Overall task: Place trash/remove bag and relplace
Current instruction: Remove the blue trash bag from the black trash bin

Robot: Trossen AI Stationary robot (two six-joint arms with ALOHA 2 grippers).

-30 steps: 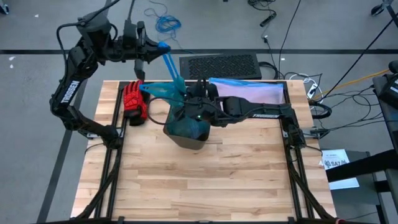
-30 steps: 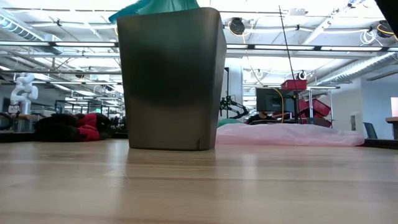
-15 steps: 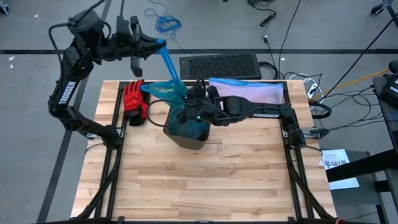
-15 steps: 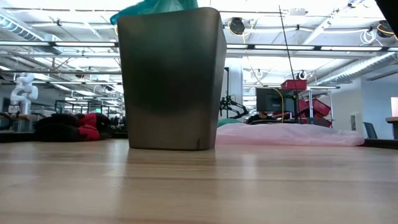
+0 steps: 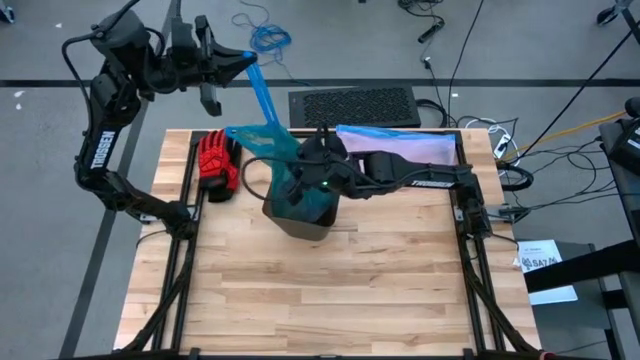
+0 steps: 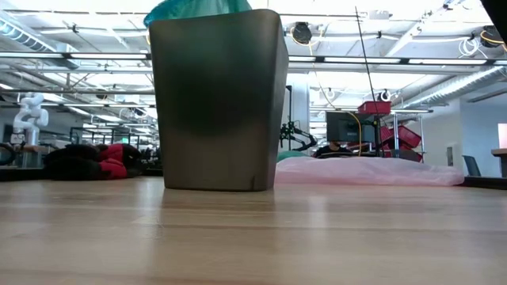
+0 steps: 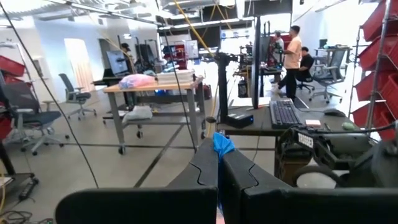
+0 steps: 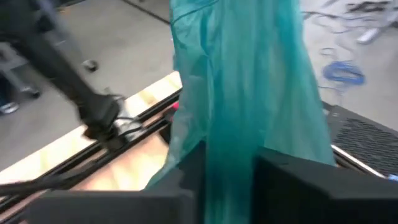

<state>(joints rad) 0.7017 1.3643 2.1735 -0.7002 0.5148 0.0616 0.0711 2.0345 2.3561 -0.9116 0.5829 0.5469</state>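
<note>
Bag (image 5: 268, 120): thin, light, slippery; L pincer (image 5: 247, 66) pinches its top, R pincer (image 8: 227, 168) loosely round mid-film; grip bunched film

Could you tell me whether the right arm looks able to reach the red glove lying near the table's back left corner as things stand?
Probably not directly: the right gripper sits at the bin with the bag between its fingers, stretched across toward the red glove.
</note>
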